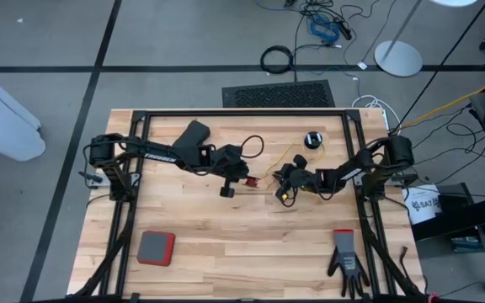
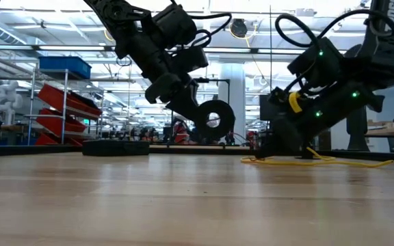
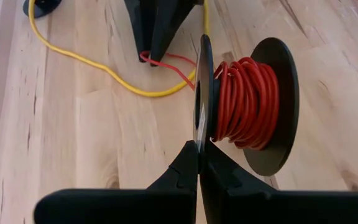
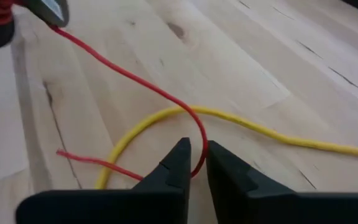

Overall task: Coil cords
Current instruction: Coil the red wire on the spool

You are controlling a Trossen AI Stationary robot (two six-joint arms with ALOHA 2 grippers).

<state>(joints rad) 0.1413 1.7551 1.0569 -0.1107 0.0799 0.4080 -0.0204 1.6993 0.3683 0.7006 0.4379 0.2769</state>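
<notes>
My left gripper [image 3: 199, 163] is near the middle of the table [image 1: 226, 252]. Its fingers are pressed together on the thin edge of one flange of the black reel [image 3: 244, 112], so the jaws are almost fully shut, with only the disc between them. In the low view this reel [image 2: 214, 117] hangs above the wood and touches nothing below. The reddish-orange cord [image 3: 247, 102] is wound thickly around the core. One loose strand [image 4: 129, 74] leaves the reel and goes down to my right gripper [image 4: 195, 163].

My right gripper is low at the table, just right of the left one. Its fingers stand a small gap apart, and the red strand passes between the tips. I cannot tell if they really pinch it. The strand's free end lies on the wood beside the fingers.

The yellow cord [image 4: 241, 121] lies flat, crossing under the red strand, and runs to the second reel [image 1: 312, 139] near the far edge of the table.

The near half of the table has much open wood. There, a red-edged grey pad [image 1: 155, 247] lies at the left and a black glove [image 1: 346, 259] at the right, both close to the near edge.
</notes>
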